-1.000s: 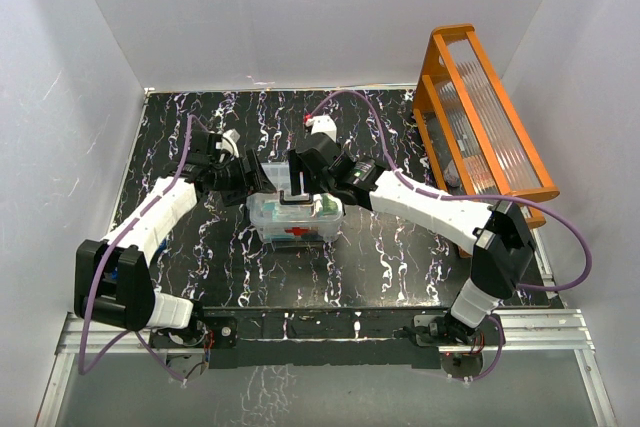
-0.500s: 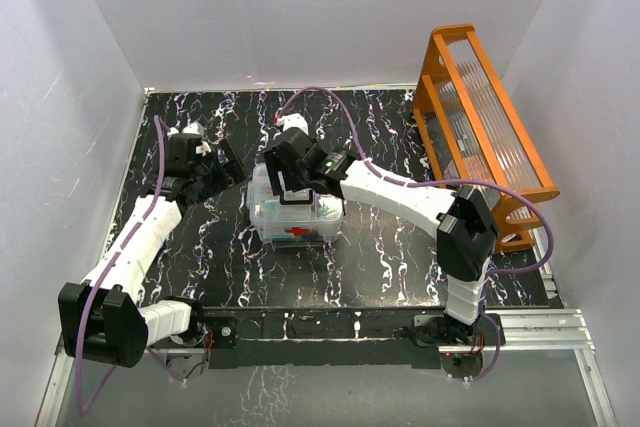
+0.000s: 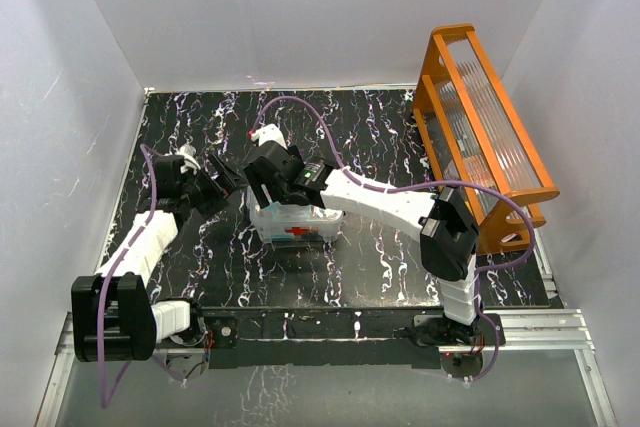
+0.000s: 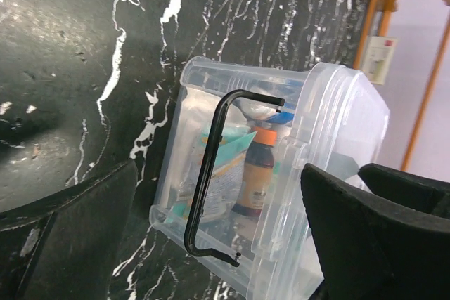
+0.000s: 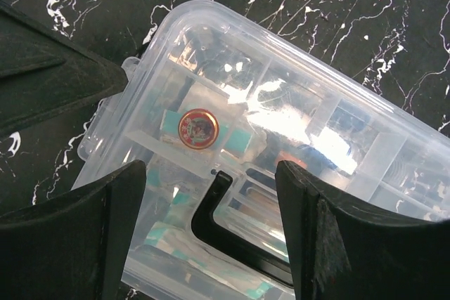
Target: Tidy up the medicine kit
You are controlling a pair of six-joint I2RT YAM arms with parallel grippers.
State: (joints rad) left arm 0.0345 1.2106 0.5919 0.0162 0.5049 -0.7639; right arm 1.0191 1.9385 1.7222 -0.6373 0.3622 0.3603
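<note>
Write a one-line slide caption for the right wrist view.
Right gripper, open, over the lidded clear plastic rectangular medicine box, its black wire handle lying between the fingers.

Bright, even light pours down from overhead in the top view: the white walls (image 3: 300, 17) glow close to washed out, and the glossy black table (image 3: 380, 137) carries only soft, short shadows under the arms. Detail there stays crisp. At the left wrist, the left gripper (image 4: 218, 209) shows its fingers (image 4: 365, 237) as blurred, near-black masses, the table's sheen goes grey at left, and the background behind the orange rack (image 4: 368, 26) blows out pale. At the right wrist, white glare streaks across the clear lid (image 5: 281, 103), veiling what lies beneath, and the right gripper (image 5: 211, 173) has fingers (image 5: 70, 237) that are dark and soft.
</note>
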